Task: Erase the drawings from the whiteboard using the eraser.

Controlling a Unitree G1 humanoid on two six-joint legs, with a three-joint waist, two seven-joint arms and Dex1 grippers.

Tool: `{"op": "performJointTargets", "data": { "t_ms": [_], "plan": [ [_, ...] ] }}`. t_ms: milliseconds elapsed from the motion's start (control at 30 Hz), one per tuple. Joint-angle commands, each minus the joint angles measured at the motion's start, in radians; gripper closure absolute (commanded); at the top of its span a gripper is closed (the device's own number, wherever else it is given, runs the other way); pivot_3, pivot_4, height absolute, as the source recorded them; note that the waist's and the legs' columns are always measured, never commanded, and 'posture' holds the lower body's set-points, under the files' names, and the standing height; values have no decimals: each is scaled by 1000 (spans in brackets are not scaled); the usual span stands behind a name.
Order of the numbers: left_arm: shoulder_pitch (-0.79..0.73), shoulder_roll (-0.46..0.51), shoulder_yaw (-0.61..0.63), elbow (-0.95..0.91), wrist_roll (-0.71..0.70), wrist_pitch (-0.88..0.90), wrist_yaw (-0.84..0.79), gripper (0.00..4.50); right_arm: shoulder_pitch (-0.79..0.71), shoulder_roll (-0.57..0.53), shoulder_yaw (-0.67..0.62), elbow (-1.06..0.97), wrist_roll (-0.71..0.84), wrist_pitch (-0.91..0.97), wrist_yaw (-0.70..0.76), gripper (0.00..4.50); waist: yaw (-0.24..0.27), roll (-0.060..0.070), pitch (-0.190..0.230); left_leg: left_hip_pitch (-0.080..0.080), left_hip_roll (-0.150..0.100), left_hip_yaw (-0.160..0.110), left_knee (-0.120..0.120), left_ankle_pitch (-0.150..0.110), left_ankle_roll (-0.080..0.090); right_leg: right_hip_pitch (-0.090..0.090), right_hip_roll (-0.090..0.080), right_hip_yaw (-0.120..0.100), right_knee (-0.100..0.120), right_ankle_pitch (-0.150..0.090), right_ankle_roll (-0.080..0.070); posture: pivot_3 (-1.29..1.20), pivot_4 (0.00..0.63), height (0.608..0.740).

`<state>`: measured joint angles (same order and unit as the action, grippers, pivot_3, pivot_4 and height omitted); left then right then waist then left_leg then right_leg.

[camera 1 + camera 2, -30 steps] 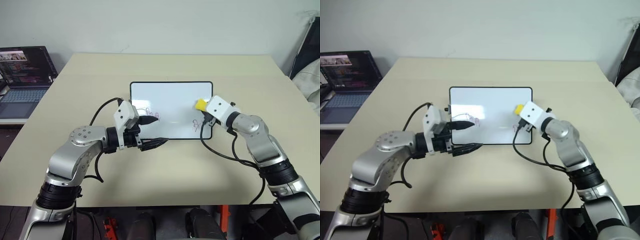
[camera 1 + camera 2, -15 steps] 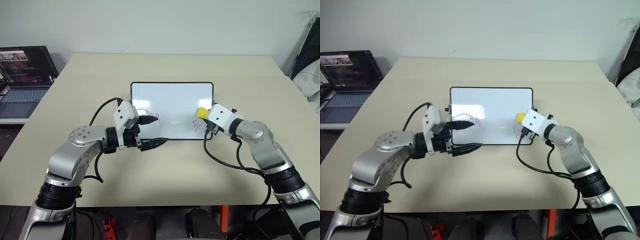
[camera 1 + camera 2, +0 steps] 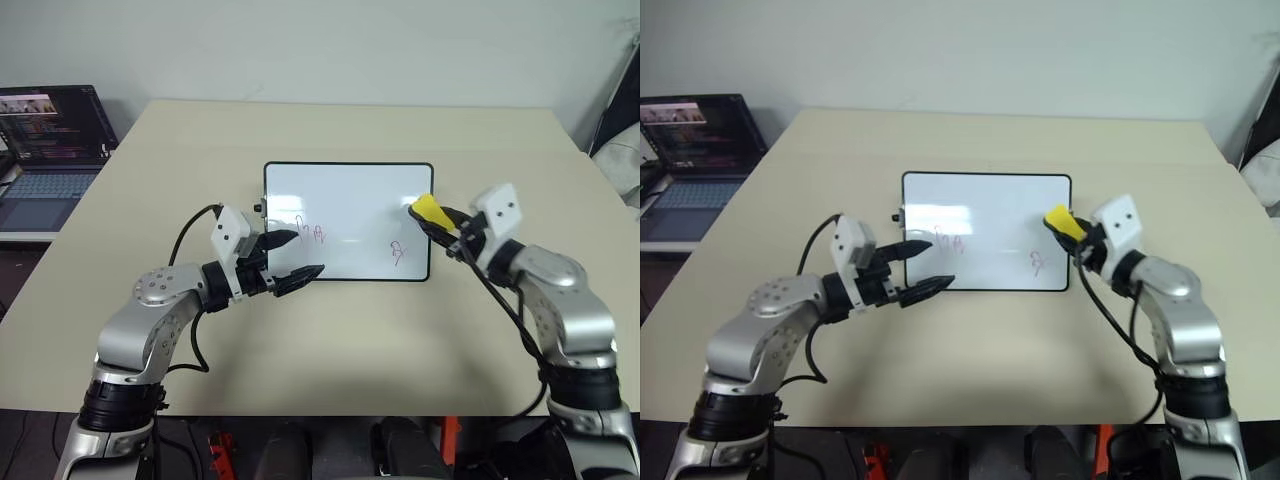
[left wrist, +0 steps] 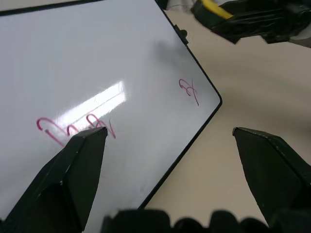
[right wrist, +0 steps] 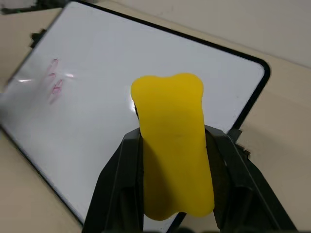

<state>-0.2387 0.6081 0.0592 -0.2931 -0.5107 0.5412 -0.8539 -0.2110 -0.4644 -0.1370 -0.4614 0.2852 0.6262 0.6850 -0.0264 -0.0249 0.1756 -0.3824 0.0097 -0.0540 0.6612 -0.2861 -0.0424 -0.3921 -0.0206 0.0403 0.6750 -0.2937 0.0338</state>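
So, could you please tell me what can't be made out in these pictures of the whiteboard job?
- Eraser: its underside is hidden in the right wrist view, facing away, with the right gripper shut on its sides.
- Drawings: too small in the eye views to read as shapes; the left wrist view has one black finger of the open left gripper covering part.
- Whiteboard: cut off by the left wrist view's edges.
- Laptop: cropped by the picture edge.

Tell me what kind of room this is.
Probably an office or lab workspace: a plain beige table against a bare pale wall, an open laptop showing code on a side desk, and a small whiteboard standing on the table.
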Motion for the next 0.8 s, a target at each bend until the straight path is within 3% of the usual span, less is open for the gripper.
{"op": "performJointTargets", "data": {
  "t_ms": [33,167,367,633,800],
  "plan": [
    [48,32,23,-82,-18,-43,-45,0,138,-52,-18,-186,60,5,36,3192,0,0,0,0,0,0,0,0,0,0,0,0,0,0,0,0,150,740],
    [102,37,26,-105,-17,-74,-63,0,280,-101,10,-276,55,-18,37,3192,-1,0,0,4,-1,0,1,0,0,3,0,0,1,0,0,0,150,740],
    [147,26,-27,-92,19,-146,-99,0,355,-99,57,-296,29,-87,13,3192,-4,0,0,8,0,2,1,0,0,5,2,1,4,0,0,0,150,740],
    [120,20,-66,-24,50,-210,-130,0,169,-57,226,-163,-125,-129,-114,3192,-4,0,0,8,0,3,2,1,0,5,2,1,4,0,0,0,150,740],
    [111,26,-99,-9,69,-241,-168,0,7,-54,308,21,-291,-177,-201,3193,-4,0,0,7,-2,2,1,0,0,4,2,1,4,0,0,0,150,740]
  ]
}}
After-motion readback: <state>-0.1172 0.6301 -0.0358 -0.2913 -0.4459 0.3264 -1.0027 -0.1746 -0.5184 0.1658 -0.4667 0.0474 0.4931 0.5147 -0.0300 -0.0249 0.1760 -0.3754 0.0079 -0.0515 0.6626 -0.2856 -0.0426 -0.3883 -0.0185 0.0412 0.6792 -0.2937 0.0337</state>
